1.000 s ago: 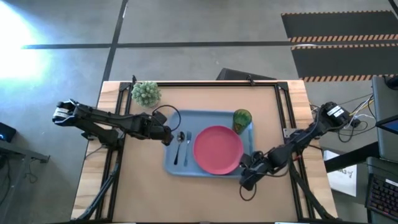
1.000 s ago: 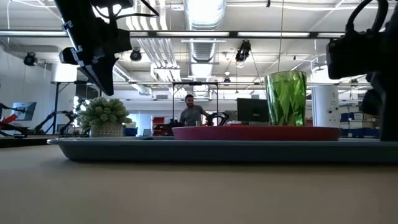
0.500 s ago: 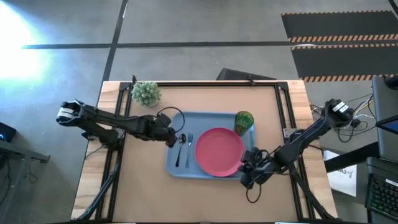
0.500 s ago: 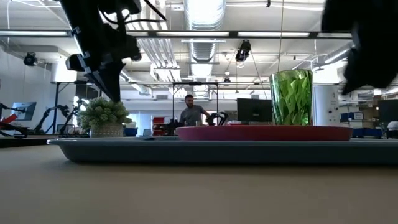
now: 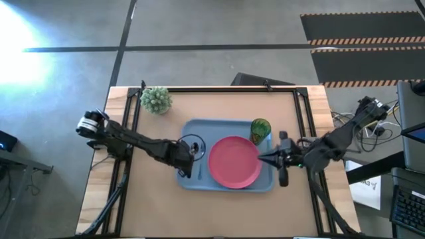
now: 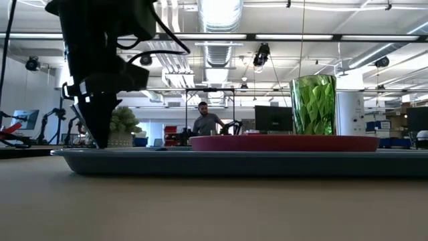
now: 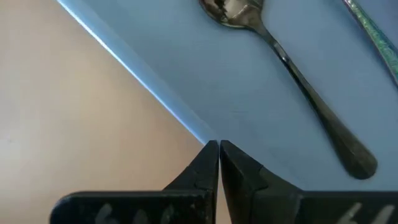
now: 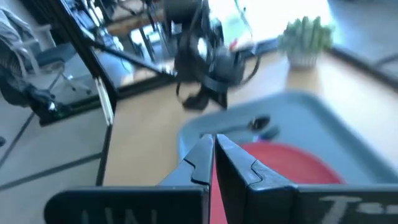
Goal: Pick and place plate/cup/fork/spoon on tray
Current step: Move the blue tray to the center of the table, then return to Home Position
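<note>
A grey concrete floor (image 5: 219, 30) surrounds the tan counter (image 5: 219, 206), crossed by dark lines, with a black mat edged in striped tape (image 5: 362, 40) to one side. Beyond the counter lies an open workshop with ceiling ducts (image 6: 217, 47), strip lights (image 6: 321, 37), monitors (image 6: 271, 119) and a person (image 6: 206, 120) standing far back.

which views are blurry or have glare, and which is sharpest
Right wrist view: smeared with blur, tray and plate soft. High view: strong glare on the floor, upper left. Low view: left hand a dark backlit silhouette. Left wrist view: sharpest, spoon crisp with a bright highlight in its bowl.
</note>
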`<state>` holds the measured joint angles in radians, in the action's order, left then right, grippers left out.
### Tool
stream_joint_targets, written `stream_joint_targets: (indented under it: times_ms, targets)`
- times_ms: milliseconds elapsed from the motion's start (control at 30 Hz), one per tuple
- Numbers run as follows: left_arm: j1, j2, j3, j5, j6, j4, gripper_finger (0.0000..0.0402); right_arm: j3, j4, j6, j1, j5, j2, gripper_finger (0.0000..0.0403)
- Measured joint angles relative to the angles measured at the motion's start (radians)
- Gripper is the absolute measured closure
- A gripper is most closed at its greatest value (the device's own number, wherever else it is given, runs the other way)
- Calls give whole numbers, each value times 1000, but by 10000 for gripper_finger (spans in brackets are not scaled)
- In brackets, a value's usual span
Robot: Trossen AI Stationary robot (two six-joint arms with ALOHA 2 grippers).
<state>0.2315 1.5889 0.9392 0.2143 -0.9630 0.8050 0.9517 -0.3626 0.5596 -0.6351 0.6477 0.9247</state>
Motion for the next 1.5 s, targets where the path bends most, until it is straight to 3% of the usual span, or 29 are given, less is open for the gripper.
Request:
stream_joint_targets:
  times_ms: [233, 667, 1167, 1500]
  targets:
    - [24, 11, -3, 17, -54, -9, 402, 23, -1, -114, 0, 23, -51, 394]
    - [24, 11, -3, -14, -57, -14, 402, -11, -5, -85, 1, 34, -36, 394]
    - [105, 6, 10, -94, -217, -22, 402, -11, -7, -102, 1, 34, -40, 394]
    - [106, -67, 43, 102, -174, 3, 402, -12, -7, -120, 1, 33, -52, 394]
